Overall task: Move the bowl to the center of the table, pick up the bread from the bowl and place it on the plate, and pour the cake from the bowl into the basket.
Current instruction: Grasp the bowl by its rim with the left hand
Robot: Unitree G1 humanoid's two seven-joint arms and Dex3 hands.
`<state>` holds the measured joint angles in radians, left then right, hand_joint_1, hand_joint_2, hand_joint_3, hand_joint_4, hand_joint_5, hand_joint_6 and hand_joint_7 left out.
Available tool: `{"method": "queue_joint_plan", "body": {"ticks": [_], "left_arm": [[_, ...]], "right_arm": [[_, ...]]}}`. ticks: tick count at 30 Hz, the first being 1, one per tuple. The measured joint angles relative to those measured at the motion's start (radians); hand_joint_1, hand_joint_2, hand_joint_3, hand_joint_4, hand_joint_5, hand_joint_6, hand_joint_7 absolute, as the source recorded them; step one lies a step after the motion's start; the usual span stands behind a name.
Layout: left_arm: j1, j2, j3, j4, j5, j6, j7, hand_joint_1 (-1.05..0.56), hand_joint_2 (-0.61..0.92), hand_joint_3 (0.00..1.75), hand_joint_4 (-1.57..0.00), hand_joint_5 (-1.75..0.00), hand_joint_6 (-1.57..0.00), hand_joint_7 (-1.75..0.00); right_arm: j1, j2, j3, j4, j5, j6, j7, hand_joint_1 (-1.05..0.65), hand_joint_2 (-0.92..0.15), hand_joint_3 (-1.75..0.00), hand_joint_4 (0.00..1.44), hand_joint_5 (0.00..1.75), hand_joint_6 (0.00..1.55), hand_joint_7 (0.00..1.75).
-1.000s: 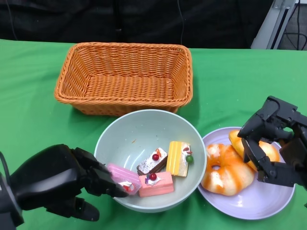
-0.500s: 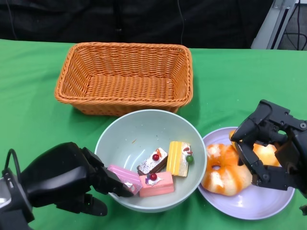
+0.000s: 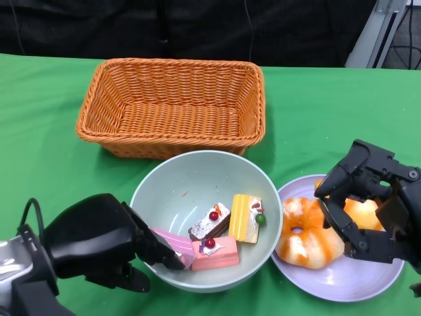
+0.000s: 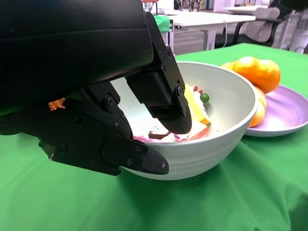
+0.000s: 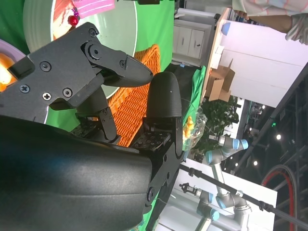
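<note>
There are no words, numbers, labels or signs to read in any of these pictures

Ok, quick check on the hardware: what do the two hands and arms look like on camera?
Both are matte black. The left hand has a smooth rounded shell, a thin black cable looping near the wrist and a silver forearm at the frame corner. The right hand looks more angular and skeletal, with flat plates and visible screw heads.
</note>
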<state>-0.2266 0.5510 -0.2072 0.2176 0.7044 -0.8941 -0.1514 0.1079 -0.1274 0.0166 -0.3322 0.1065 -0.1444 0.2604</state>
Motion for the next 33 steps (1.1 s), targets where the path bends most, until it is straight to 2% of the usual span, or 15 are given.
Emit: {"method": "queue_joint_plan", "body": {"ticks": [10, 22, 28, 33], "left_arm": [[-0.043, 0.012, -0.082, -0.077, 0.049, 0.181, -0.109, -0.38, 0.92, 0.14, -1.05, -0.04, -0.95, 0.00], [-0.056, 0.016, -0.131, -0.089, 0.076, 0.245, -0.100, -0.41, 0.92, 0.13, -0.96, 0.00, -0.90, 0.00], [-0.049, 0.023, -0.134, -0.089, 0.085, 0.251, -0.067, -0.42, 0.92, 0.16, -0.77, 0.00, -0.85, 0.00], [-0.022, 0.024, -0.132, -0.099, 0.079, 0.267, -0.058, -0.43, 0.92, 0.16, -0.48, 0.00, -0.64, 0.00]], "right_arm": [[0.002, 0.000, 0.001, -0.014, -0.004, 0.001, -0.004, -0.21, -0.55, -0.90, 0.70, 1.63, 0.63, 1.35], [0.006, 0.000, 0.002, -0.015, -0.002, 0.001, -0.009, -0.19, -0.52, -0.95, 0.71, 1.63, 0.63, 1.34], [0.007, -0.001, 0.002, -0.016, -0.003, 0.001, -0.009, -0.17, -0.53, -0.95, 0.70, 1.62, 0.63, 1.34], [0.008, -0.001, 0.001, -0.016, -0.004, 0.001, -0.009, -0.17, -0.53, -0.95, 0.70, 1.62, 0.64, 1.34]]}}
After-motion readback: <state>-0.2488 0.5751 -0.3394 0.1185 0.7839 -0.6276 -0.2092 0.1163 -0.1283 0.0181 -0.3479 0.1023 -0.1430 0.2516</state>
